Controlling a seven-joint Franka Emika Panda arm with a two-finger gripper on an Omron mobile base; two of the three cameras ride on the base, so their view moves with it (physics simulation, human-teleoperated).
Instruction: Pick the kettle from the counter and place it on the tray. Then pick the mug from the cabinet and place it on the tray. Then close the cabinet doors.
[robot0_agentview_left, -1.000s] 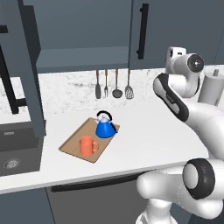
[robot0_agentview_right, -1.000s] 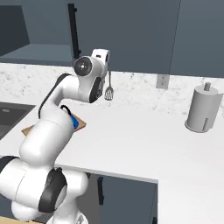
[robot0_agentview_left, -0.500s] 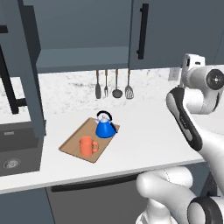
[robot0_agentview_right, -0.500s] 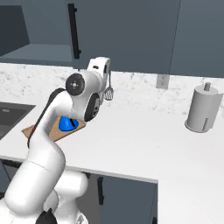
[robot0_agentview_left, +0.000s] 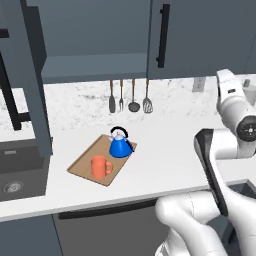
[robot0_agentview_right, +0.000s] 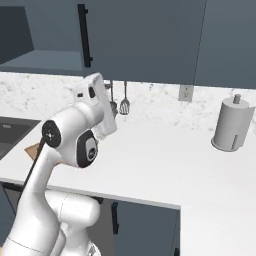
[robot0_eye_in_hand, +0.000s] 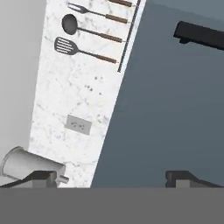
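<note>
White speckled counter (robot0_agentview_left: 165, 150) runs along the wall; dark sink (robot0_agentview_left: 17, 172) set into its left end. A wooden tray (robot0_agentview_left: 82, 162) lies flat near the sink, carrying the blue kettle (robot0_agentview_left: 120, 145) and orange mug (robot0_agentview_left: 100, 166), close together, apparently not touching. A grey canister (robot0_agentview_right: 231, 125) stands upright far right.

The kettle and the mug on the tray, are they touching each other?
Apart. The left base view shows bare tray wood between the kettle and the mug, which stands nearer the front edge.
</note>
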